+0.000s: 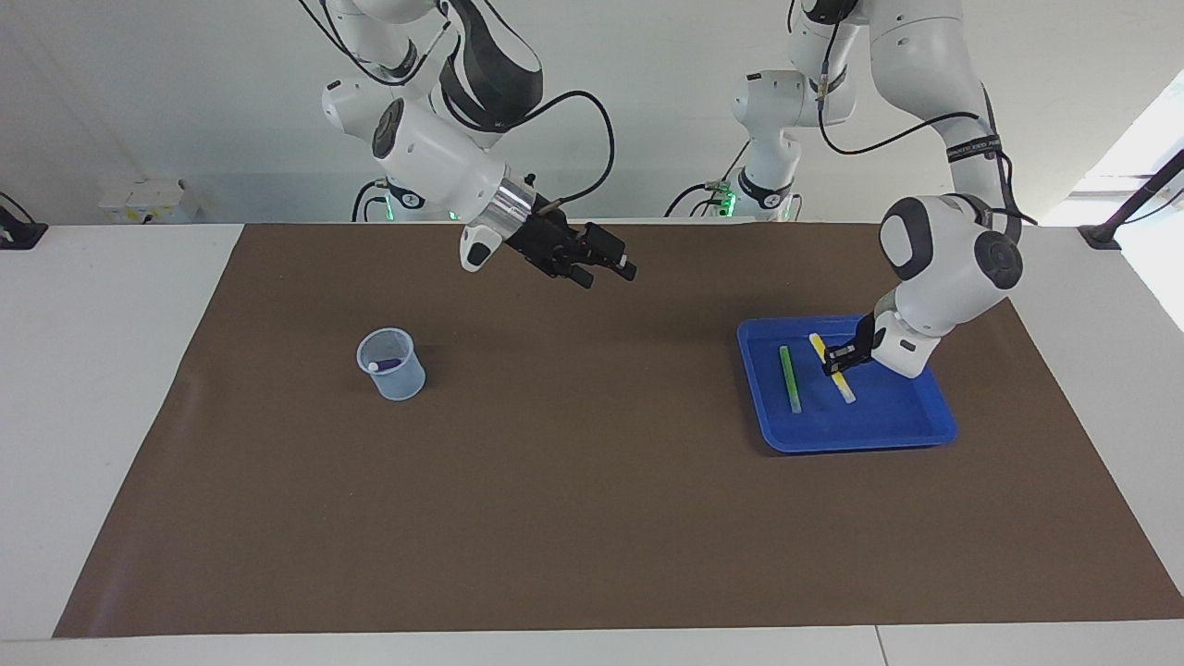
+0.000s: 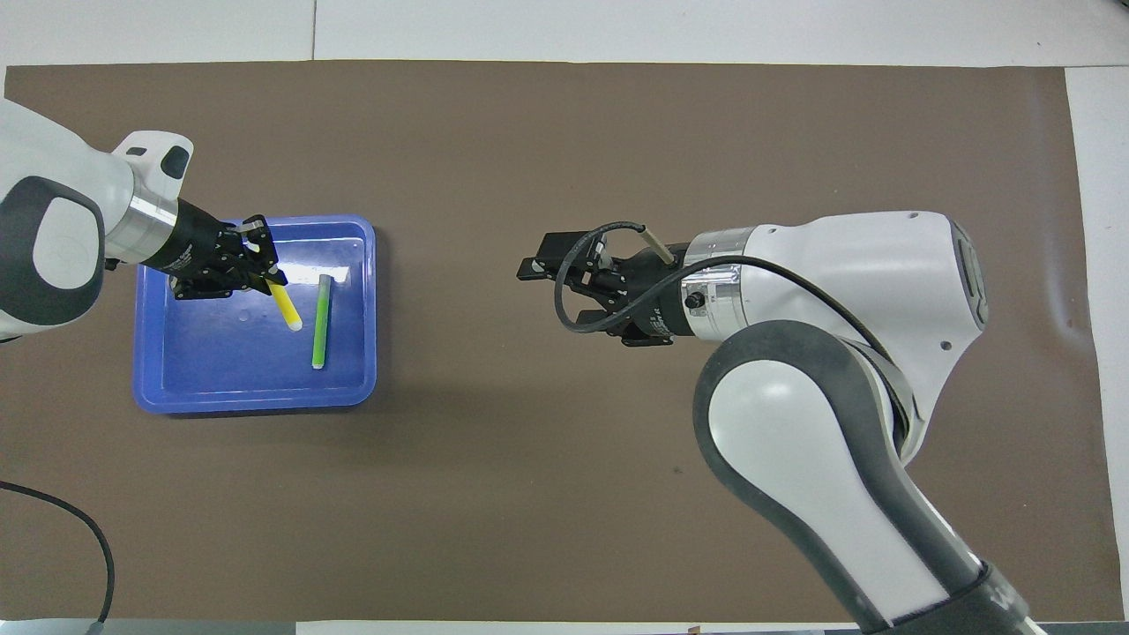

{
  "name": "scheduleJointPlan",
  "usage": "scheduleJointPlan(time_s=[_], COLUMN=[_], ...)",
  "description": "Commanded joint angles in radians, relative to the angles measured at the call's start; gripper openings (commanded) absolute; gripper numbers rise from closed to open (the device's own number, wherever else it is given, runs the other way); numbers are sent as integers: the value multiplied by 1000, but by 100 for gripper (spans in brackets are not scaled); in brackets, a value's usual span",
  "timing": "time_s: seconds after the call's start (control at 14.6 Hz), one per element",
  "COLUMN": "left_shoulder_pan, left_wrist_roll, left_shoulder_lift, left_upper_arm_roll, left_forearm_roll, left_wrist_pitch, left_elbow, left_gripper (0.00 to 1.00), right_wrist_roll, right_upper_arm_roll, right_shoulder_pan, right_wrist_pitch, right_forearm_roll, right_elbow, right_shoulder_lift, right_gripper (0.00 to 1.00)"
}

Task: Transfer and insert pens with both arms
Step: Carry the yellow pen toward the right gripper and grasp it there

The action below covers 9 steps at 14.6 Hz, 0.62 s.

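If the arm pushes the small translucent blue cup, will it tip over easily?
Probably yes. The small translucent blue plastic cup looks thin and light, and it holds only the purple pen. It seems slightly narrower at the base, so a push near the rim would likely topple it; a low push may slide it.

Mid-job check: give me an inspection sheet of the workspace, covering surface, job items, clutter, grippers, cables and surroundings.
Surface: brown mat over a white table.
Job items: green pen lies in the blue tray at the left arm's end; yellow pen is tilted over the tray; purple pen sits in the clear cup at the right arm's end.
Clutter: nothing seen.
Grippers: left gripper shut on the yellow pen above the tray; right gripper open, empty, waits in the air over the mat's middle.
Cables: black cable loops along the right arm; another lies at the table's edge.
Surroundings: white wall; arm bases with green lights.
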Motion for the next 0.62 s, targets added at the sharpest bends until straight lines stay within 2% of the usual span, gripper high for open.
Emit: scheduleJointPlan(time_s=[0.0,0.14,0.27,0.55], left_shoulder_pan=[-77,-129,-192,-235], left_wrist_roll=[-379,-642,-870,-982], left_shoulder_lift=[5,-27,-40,-64], left_upper_arm_roll=[7,7,5,5], left_forearm_roll=[-68,-137,-160,-321], left_wrist_pitch=[-64,-53,-17,-1], left_elbow=[87,83,80,48], left_gripper=[0,0,0,0], right_wrist_roll=[20,75,92,102], right_upper_arm_roll=[4,4,4,4], right_shoulder_pan=[45,88,107,108], right_wrist_pitch=[121,202,230,235], right_forearm_roll=[51,65,66,68], right_elbow=[-39,-41,-41,-60], right_shoulder_lift=[-16,-10,-8,-13], right_gripper=[100,100,100,100])
